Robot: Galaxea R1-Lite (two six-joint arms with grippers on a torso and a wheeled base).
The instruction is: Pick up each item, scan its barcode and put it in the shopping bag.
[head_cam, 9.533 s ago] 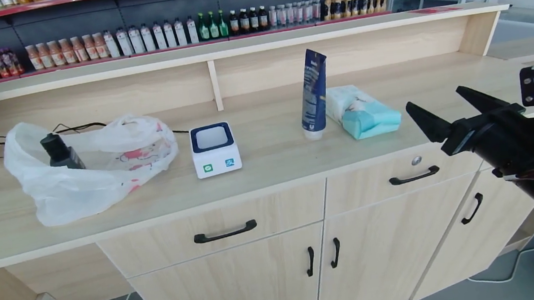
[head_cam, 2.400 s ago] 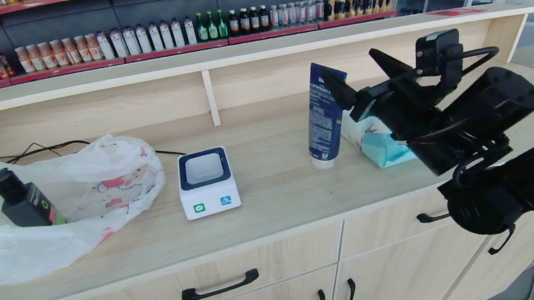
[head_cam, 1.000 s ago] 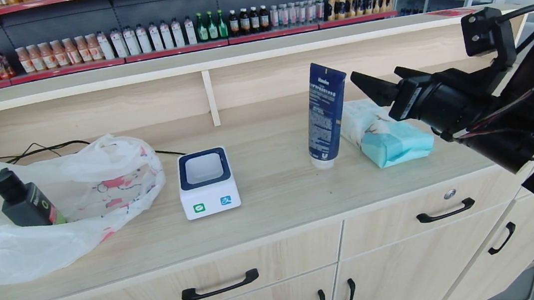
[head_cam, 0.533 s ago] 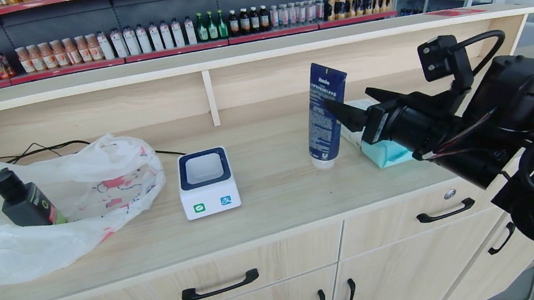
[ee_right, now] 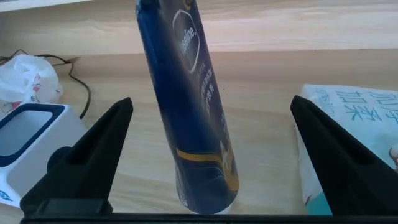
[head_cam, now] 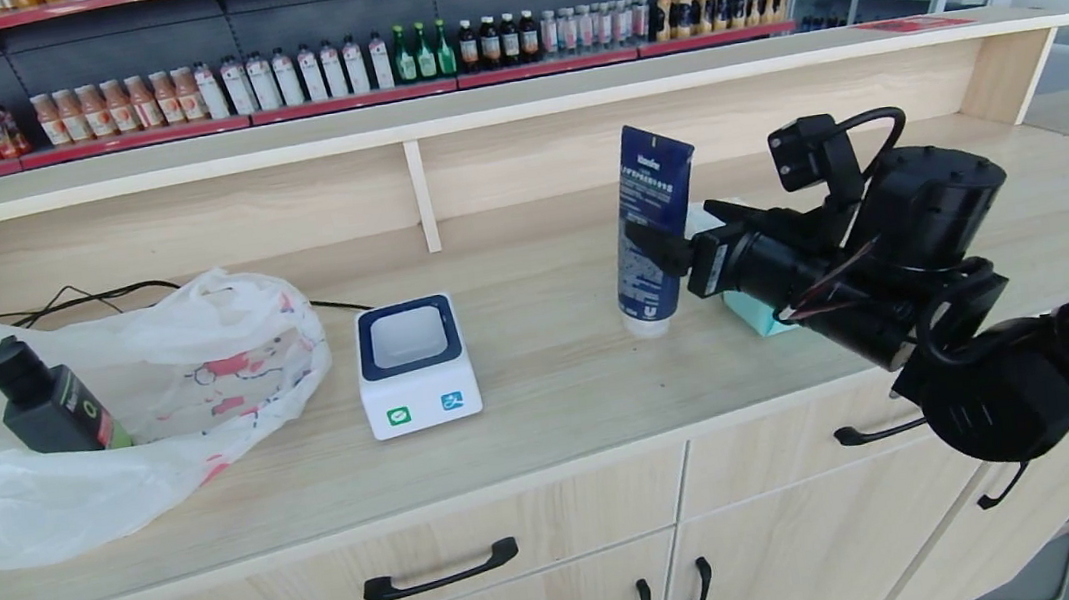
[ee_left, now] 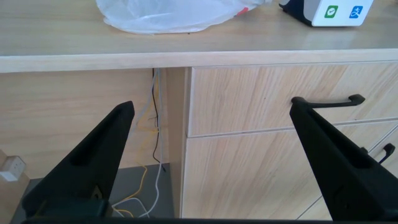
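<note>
A dark blue tube (head_cam: 649,196) stands upright on its white cap on the wooden counter (head_cam: 545,389). My right gripper (head_cam: 685,234) is open, with one finger on each side of the tube's lower half. From the wrist, the tube (ee_right: 193,106) stands between the spread fingers of the right gripper (ee_right: 211,112). A teal and white tissue pack (head_cam: 750,314) lies just right of the tube, mostly hidden by the arm. The white plastic shopping bag (head_cam: 164,403) lies at the left, holding a black bottle (head_cam: 48,401). My left gripper (ee_left: 211,111) hangs open below the counter's edge, facing the cabinet front.
A white scanner box (head_cam: 416,364) with a dark-rimmed top stands between bag and tube. Cables (head_cam: 91,293) run behind the bag. A raised wooden ledge (head_cam: 473,111) backs the counter. Drawers with black handles (head_cam: 440,572) lie below. The tissue pack (ee_right: 351,124) is close to one finger.
My right arm has swung left and lower across the tissue pack, bringing its open fingers around the blue tube. Tube, pack, scanner and bag have stayed put.
</note>
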